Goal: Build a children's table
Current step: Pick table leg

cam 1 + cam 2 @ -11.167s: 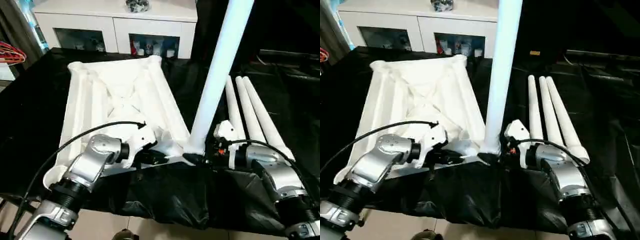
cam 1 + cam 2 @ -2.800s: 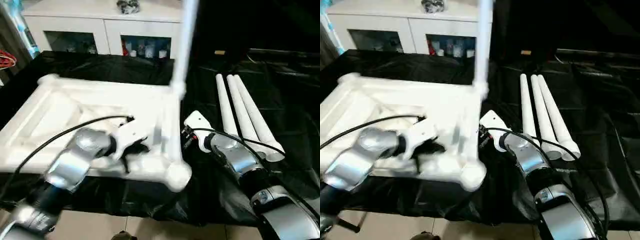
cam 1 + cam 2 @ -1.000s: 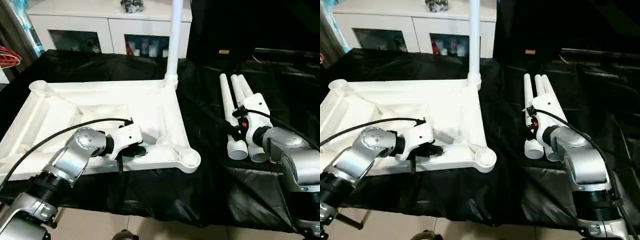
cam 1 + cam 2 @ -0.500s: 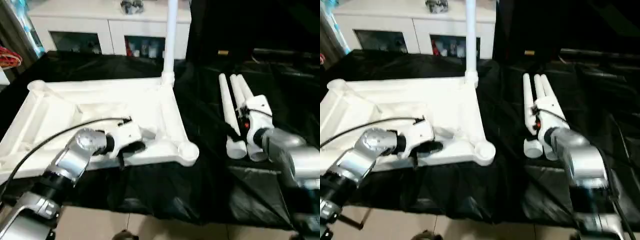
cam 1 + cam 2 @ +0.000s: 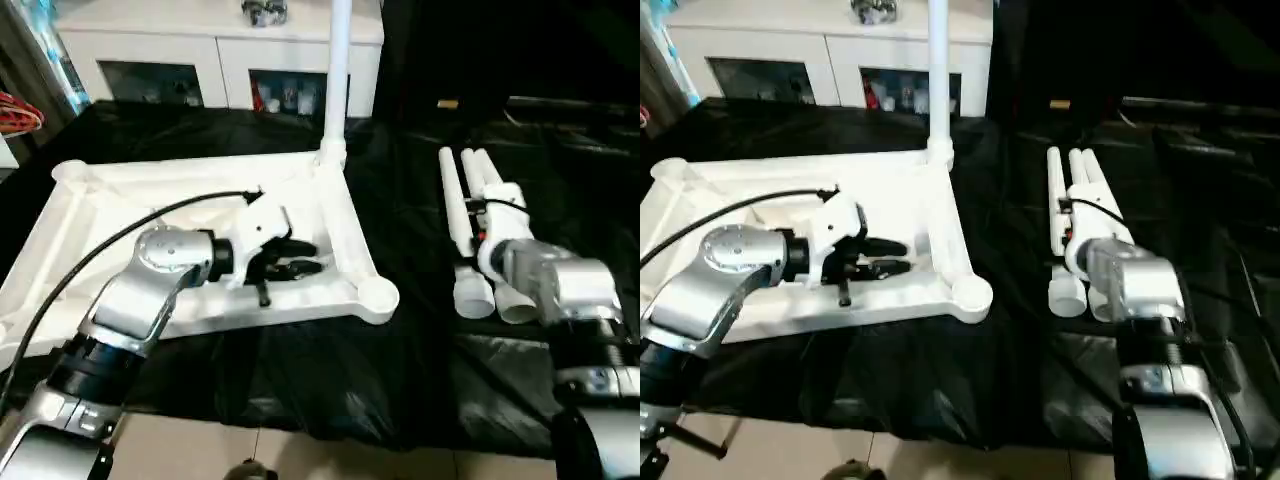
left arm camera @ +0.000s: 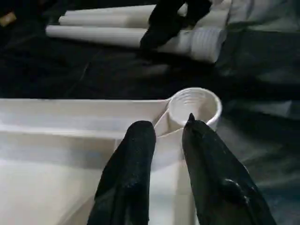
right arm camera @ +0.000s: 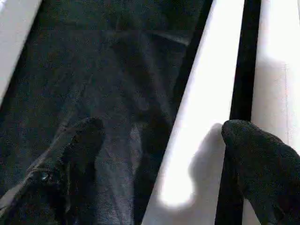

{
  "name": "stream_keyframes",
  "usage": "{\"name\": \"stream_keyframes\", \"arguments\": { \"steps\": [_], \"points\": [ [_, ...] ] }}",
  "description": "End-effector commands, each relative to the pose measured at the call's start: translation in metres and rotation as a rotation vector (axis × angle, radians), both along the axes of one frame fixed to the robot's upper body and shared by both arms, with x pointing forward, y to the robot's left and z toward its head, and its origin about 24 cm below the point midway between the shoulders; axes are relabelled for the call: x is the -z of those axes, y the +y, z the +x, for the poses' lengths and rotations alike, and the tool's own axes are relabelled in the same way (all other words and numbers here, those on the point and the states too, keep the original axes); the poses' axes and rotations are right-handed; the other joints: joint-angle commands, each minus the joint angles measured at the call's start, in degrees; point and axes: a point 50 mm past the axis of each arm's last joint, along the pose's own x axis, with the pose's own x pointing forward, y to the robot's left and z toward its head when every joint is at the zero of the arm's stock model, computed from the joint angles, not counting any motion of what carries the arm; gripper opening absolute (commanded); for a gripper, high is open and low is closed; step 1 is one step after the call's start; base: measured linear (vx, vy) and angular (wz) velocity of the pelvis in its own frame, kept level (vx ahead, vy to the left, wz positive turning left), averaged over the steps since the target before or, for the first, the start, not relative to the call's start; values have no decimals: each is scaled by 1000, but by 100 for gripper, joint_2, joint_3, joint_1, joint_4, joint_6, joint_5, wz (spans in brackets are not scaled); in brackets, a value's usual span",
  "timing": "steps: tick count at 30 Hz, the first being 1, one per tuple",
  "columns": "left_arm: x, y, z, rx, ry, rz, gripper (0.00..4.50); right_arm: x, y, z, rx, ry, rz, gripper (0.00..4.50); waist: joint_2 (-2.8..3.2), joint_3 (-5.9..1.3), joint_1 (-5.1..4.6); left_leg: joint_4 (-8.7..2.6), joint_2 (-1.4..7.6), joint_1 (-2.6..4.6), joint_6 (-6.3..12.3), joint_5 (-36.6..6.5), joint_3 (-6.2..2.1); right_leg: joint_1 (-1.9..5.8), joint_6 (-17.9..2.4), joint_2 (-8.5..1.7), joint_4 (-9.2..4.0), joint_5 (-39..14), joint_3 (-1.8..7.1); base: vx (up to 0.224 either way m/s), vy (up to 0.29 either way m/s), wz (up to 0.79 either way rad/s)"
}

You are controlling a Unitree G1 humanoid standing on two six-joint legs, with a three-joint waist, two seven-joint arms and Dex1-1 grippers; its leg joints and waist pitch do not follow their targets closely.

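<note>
Three loose legs (image 5: 468,220) lie side by side on the black-draped table (image 5: 420,350), to the right of the upturned table top (image 5: 120,215), which carries one upright leg (image 5: 337,60) in its far right socket. Right gripper (image 7: 154,154) is spread wide astride the leftmost loose leg; an off-centre closure could roll it against its neighbours or off the drape. Left gripper (image 6: 164,140), fingers slightly parted and holding nothing, hovers by the empty near right socket (image 6: 194,107); an unbraced top may slide during insertion.
</note>
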Motion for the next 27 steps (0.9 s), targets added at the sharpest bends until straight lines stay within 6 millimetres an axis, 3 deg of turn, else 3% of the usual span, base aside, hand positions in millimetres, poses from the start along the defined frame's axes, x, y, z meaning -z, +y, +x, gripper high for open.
{"name": "stream_keyframes", "arguments": {
  "steps": [1,10,12,15,16,19,22,26,27],
  "points": [
    [-2,1,-2,3,4,2,172,-1,-2,2,9,-4,-15,450,-3,-397,3,-372,238,127,-235,-909,-71,278,-1173,-440,-403,-729,249,0,0,0],
    [-6,-2,-7,17,20,5,250,13,-1,1,-8,93,-32,450,-10,-395,1,-372,237,120,-221,-913,-70,279,-1167,-429,-404,-766,243,0,0,0],
    [-7,-3,-7,19,17,6,250,15,0,0,-2,130,-15,450,-13,-393,-2,-375,236,119,-213,-894,-71,281,-1163,-426,-403,-792,241,0,0,0],
    [-8,-3,-7,18,15,7,292,17,0,-1,8,159,1,450,-9,-397,3,-373,240,124,-226,-894,-70,275,-1166,-425,-399,-766,240,0,0,0],
    [-9,-3,-7,18,15,6,290,17,0,-1,10,168,7,421,-14,-400,2,-371,237,120,-229,-873,-70,280,-1165,-424,-394,-743,240,0,0,0],
    [-10,-4,-8,19,11,8,326,19,0,0,18,185,16,408,-15,-398,2,-374,244,123,-245,-910,-73,275,-1178,-435,-398,-788,238,0,0,0],
    [-11,-5,-8,20,8,9,355,19,1,1,22,189,21,367,-12,-391,5,-376,242,124,-258,-961,-70,271,-1153,-433,-408,-865,242,0,0,0],
    [-12,-5,-7,17,0,12,378,19,1,2,30,189,26,358,-18,-392,4,-377,239,124,-264,-959,-69,269,-1133,-433,-411,-894,241,0,0,0],
    [-12,-4,-7,16,-1,12,389,19,1,2,36,189,28,330,-16,-397,4,-377,242,124,-263,-944,-71,269,-1136,-435,-407,-872,242,0,0,0]
  ]
}}
